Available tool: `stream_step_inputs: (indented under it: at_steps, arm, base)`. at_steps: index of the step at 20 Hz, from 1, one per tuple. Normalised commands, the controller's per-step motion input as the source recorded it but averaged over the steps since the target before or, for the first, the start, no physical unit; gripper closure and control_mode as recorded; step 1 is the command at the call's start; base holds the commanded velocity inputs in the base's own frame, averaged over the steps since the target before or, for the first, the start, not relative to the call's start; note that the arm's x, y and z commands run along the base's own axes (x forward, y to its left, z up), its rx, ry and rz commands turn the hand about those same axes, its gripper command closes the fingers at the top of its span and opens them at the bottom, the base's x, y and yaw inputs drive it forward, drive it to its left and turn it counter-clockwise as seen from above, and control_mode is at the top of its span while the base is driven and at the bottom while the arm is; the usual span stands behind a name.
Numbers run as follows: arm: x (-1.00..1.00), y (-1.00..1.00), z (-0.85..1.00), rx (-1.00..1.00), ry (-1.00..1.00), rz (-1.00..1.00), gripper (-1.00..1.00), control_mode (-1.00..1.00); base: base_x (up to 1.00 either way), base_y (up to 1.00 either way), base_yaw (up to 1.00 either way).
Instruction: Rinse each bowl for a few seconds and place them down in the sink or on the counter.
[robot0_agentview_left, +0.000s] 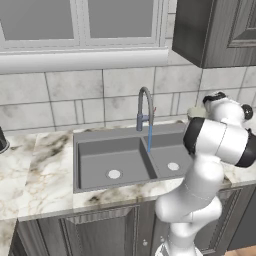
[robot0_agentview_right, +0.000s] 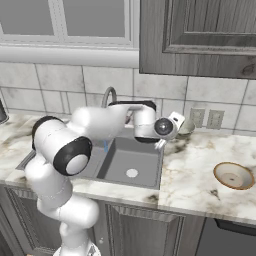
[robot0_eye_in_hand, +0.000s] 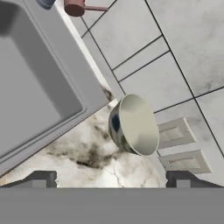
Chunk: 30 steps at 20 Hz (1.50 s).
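A cream bowl (robot0_eye_in_hand: 133, 124) with a grey-tan outside stands on the counter (robot0_eye_in_hand: 87, 162) by the tiled wall, just right of the sink (robot0_eye_in_hand: 35, 87). It lies straight ahead of my gripper (robot0_eye_in_hand: 111, 179), whose fingertips (robot0_eye_in_hand: 41, 178) stand wide apart with nothing between them. From the right base view the gripper (robot0_agentview_right: 175, 120) hovers just short of this bowl (robot0_agentview_right: 188, 126), not touching it. A second bowl (robot0_agentview_right: 233, 175) rests on the counter far to the right. In the left base view the near bowl (robot0_agentview_left: 196, 111) peeks out behind my arm.
A thin blue stream of water (robot0_agentview_left: 149, 137) runs from the arched faucet (robot0_agentview_left: 144, 107) into the double-basin sink (robot0_agentview_left: 90, 145). Wall outlets (robot0_agentview_right: 209, 118) sit behind the counter. A dark upper cabinet (robot0_agentview_right: 200, 35) hangs above the right side.
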Motion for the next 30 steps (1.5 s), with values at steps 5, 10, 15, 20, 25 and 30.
stream_step_inputs:
  at_steps: [5, 10, 15, 20, 25, 30]
  arm:
    - [-0.31, -0.04, 0.21, 0.00, 0.06, -0.15, -1.00, -1.00]
    - [-0.33, -0.02, 0.10, 0.00, 0.08, -0.22, -1.00, -1.00]
    - [-0.25, -0.01, 0.16, 0.00, 0.07, -0.27, -1.00, -1.00]
    - [-0.03, 0.00, 0.45, 0.00, 0.09, -0.20, -1.00, -1.00]
    - [0.00, -0.06, 0.72, 0.03, 0.14, -0.10, -1.00, -1.00]
    - [0.00, -0.08, 0.61, 0.05, 0.16, -0.12, -1.00, -1.00]
  base:
    - [0.00, 0.00, 0.00]
    - [0.00, 0.00, 0.00]
    - [0.00, 0.00, 0.00]
    - [0.00, 0.00, 0.00]
    - [0.00, 0.00, 0.00]
    - [0.00, 0.00, 0.00]
